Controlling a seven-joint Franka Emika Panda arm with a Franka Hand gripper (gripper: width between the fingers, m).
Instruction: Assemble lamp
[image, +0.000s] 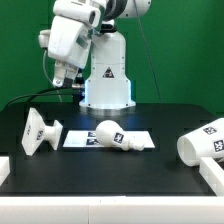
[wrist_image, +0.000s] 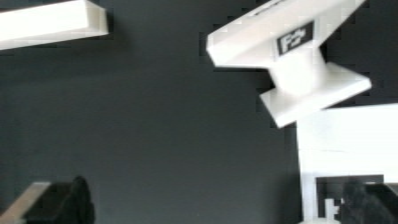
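Exterior view, and here we go: the pincer hangs high over the black worktop, well above every loose lamp part. Below it, near the exterior view's left, the lamp's blocky base lies tipped over on the worktop. That is the nearest part to the pincer, with open air between the two.

At the centre the round bulb lies on its side on top of the marker board, a little toward the exterior view's right of the pincer. Far off at the exterior view's right, the tapered shade lies on its side with a square tag facing up, well apart from the pincer and from the other two parts.

Wrist view now: the base fills a good part of the frame, its tag plain to read. Its narrow end sits just beside a corner of the marker board; whether they touch, I cannot tell. A white bar lies on the worktop apart from the base, with dark surface between them.

The pincer is spread wide, its dark fingers far apart, with bare worktop and an edge of the marker board showing between them. It is pinching nothing.

Around the scene, the arm's white pedestal stands behind the marker board, and a short white block sits at the worktop's edge on the exterior view's left. Nothing lies between the pincer and the base.
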